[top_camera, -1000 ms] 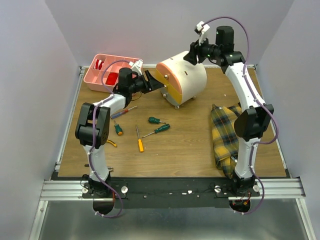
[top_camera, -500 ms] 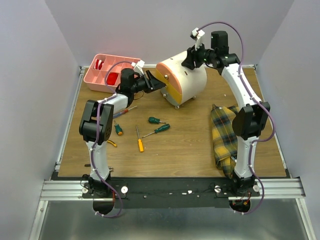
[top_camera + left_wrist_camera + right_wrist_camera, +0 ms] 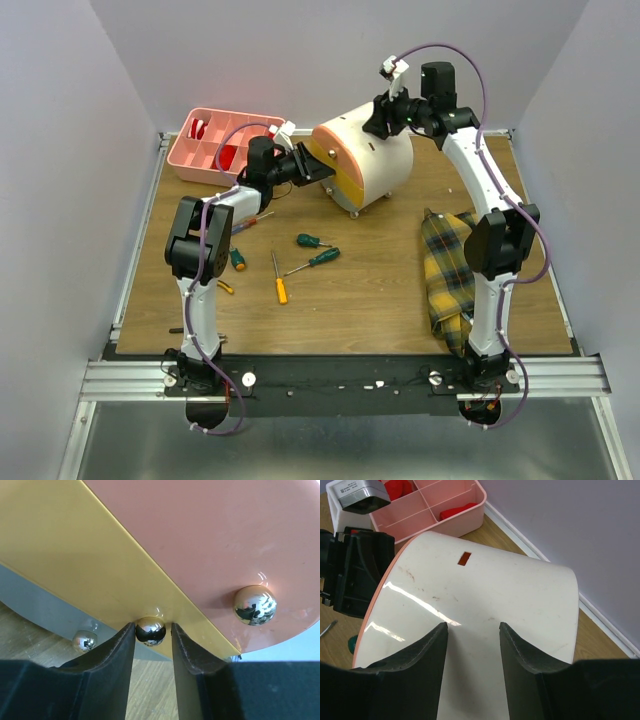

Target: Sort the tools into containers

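**A:** Where are the left gripper's jaws?

**B:** At the face of the unit. From overhead you only see the black tip nosed up to the orange and yellow fronts. The left wrist view shows more: a chrome knob on the yellow front sits right between the fingers.

**A:** Clenched on it?

**B:** Narrowed close around it. One finger meets the knob and the other shows a sliver of gap, so I cannot tell if the grip is firm. A second knob sits on the orange front, outside the jaws, past one finger.

**A:** And the right gripper?

**B:** Overhead it is a dark lump at the top of the unit, and the fingers cannot be made out. Its own camera shows the jaws partly open with nothing between them, only the cream shell under the gap. Whether they touch the shell I cannot tell.

**A:** The tray?

**B:** Behind the left jaws and to one side, apart from the unit. In the right wrist view it lies ahead of those jaws, beyond the shell, with red pieces in its compartments.

**A:** The tools?

**B:** Only the overhead view shows them whole. The screwdrivers are scattered on the table, back from both pairs of jaws and toward the arm bases. A plaid cloth lies below the right arm.
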{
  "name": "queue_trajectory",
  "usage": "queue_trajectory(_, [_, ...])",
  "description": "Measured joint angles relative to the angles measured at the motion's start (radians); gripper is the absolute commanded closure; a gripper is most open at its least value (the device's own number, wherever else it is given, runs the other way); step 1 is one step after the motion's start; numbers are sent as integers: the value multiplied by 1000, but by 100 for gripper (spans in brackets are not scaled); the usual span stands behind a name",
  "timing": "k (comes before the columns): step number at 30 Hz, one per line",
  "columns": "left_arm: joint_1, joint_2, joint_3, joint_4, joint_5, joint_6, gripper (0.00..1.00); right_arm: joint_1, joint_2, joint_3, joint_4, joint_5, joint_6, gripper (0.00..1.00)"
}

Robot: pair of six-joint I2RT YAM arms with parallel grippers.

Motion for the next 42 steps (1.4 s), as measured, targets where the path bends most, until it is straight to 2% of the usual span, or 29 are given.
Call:
queue_trajectory(5, [0,0,0,-1,10,11,76,0,2,0,5,0,0,48])
queue_trajectory(12, [12,-29,-50,14,28,26,85,2,3,-6,13,10,-7,49])
queue_trajectory(18, [57,-137,-211,46,57,25,86,2,3,-17,37,17,-14,49])
queue_trajectory(20, [69,-173,-260,51,58,27,83,2,3,-18,39,18,-16,49])
queue_trajectory(23, [90,-226,-313,29,64,54,66,2,3,-19,44,19,-17,49])
queue_trajectory(24, [95,-234,-318,14,66,64,53,2,3,-20,45,19,-17,49])
queue_trajectory(28, [111,-267,-317,-79,67,135,40,2,3,-20,48,19,-17,48])
queue_trajectory(32, [128,-298,-299,-232,39,244,37,2,4,-20,52,19,-17,48])
queue_trajectory(37, [202,-384,-299,-466,-1,419,36,2,4,-23,55,19,-18,48])
queue_trajectory(40, [238,-409,-260,-642,-43,617,37,2,4,-24,57,19,-18,48])
queue_trajectory(42, [245,-403,-200,-782,-82,815,38,2,4,-24,58,19,-18,48])
